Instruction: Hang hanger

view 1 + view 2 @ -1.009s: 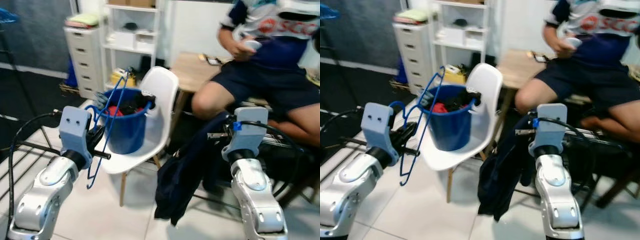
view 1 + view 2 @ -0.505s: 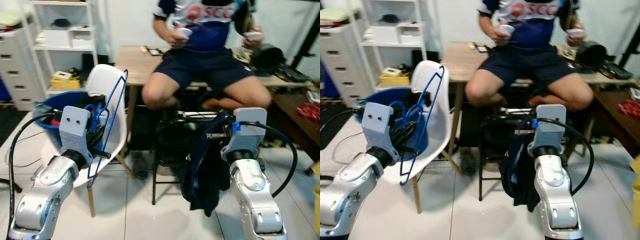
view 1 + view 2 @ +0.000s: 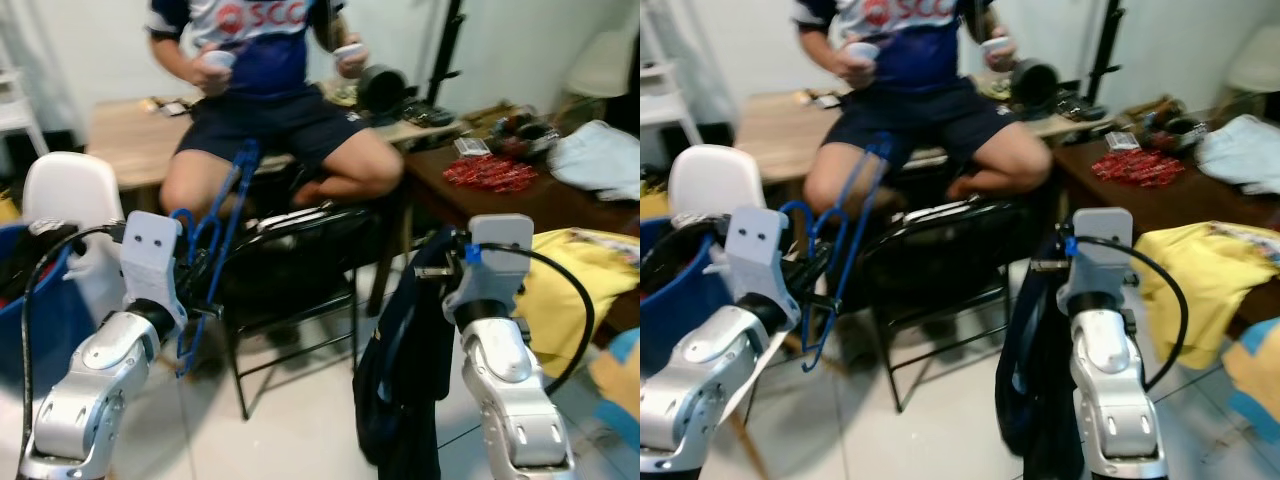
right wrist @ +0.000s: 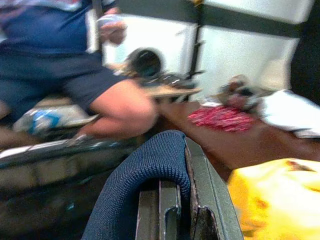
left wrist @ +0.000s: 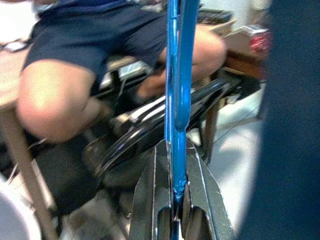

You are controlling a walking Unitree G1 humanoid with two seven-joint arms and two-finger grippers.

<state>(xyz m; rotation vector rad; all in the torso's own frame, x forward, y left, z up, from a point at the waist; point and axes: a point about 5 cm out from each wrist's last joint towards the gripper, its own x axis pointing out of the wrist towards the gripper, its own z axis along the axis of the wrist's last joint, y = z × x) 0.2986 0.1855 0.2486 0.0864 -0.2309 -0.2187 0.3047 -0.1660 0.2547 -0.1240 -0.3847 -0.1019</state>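
Note:
A blue wire hanger [image 3: 228, 205] stands upright in front of my left arm, and my left gripper [image 3: 196, 292] is shut on its lower part. In the left wrist view the hanger's blue wire [image 5: 176, 95] runs straight up from between the closed fingers [image 5: 155, 200]. My right gripper [image 3: 438, 266] is shut on a dark navy garment [image 3: 400, 380], which hangs down from it toward the floor. In the right wrist view the garment's fold [image 4: 145, 167] is draped over the fingers [image 4: 200, 200].
A person [image 3: 270, 100] sits on a wooden table straight ahead, holding controllers. A black folding chair [image 3: 300, 265] stands before them. To the left are a white chair [image 3: 70, 190] and a blue bucket [image 3: 30, 320]. At the right are a dark table [image 3: 480, 190] and yellow cloth [image 3: 590, 280].
The camera has swung to the right, so the white chair and bucket slid to the left edge and the person is now ahead. Both grippers keep their holds.

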